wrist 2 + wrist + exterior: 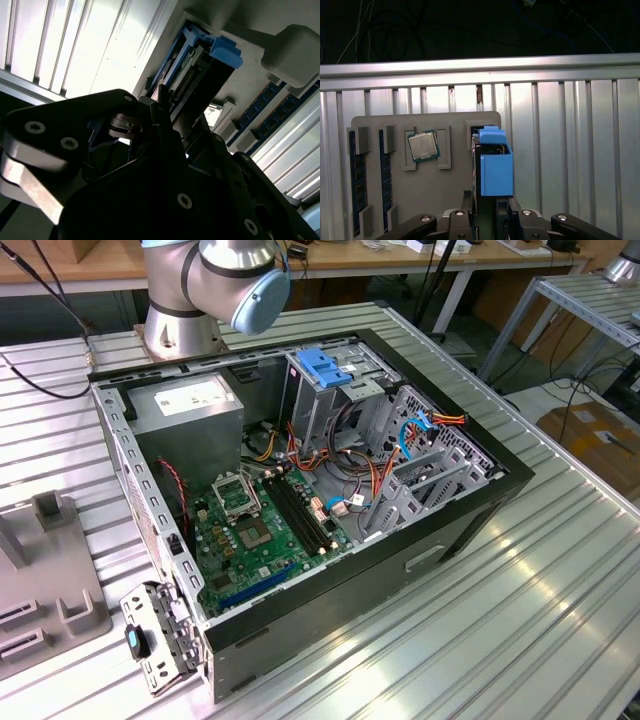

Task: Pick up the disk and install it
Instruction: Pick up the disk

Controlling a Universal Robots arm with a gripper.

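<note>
**A:** Jaws first. In the first wrist view they sit narrow, 1 on each flank of the disk (496, 172). I read that as a grip on it.

**B:** Where is the disk?

**A:** On edge, with its far end at a slot in the grey tray (380, 125), beside 1 chip (423, 145) and 2 memory sticks (357, 190). The tray lies on the ribbed desk (570, 150).

**B:** Second wrist view?

**A:** The disk runs out from the jaws toward the tray, with a blue tab at its far end.

**B:** Exterior view?

**A:** The open case (430, 535) is on the desk, with a grey cage (310, 410) and a blue latch (325, 367) inside. The tray is at that view's left, well apart from the cage.

**B:** Any advice?

**A:** My judgement is to keep the disk square to the slot and draw it straight, because a tilt could wedge the blue rails.
</note>
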